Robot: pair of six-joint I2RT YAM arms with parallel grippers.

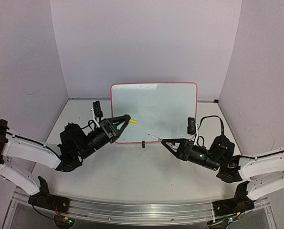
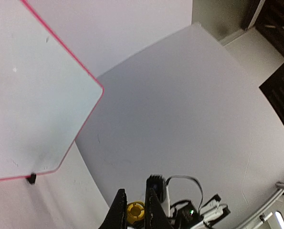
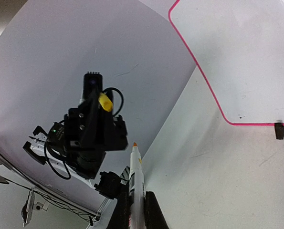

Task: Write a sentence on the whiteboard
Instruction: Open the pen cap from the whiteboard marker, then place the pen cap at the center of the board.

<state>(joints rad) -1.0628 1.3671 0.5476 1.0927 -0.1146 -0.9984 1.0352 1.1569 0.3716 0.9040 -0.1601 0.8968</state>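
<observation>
The whiteboard (image 1: 153, 109) stands on the table at the back centre, white with a pink border. It also shows in the left wrist view (image 2: 27, 95) and the right wrist view (image 3: 242, 57). I see no writing on it; the sentence does not show. My left gripper (image 1: 127, 119) is shut on a yellow marker cap (image 1: 132, 121), in front of the board's lower left part; the cap sits between the fingers (image 2: 135, 210). My right gripper (image 1: 166, 142) is shut on an uncapped white marker (image 3: 136, 176), tip pointing left, just off the board's lower edge.
A black clip foot (image 1: 144, 143) holds the board's bottom edge and shows in the right wrist view (image 3: 280, 130). Grey-lilac walls enclose the table on three sides. An aluminium rail (image 1: 142, 210) with the arm bases runs along the near edge.
</observation>
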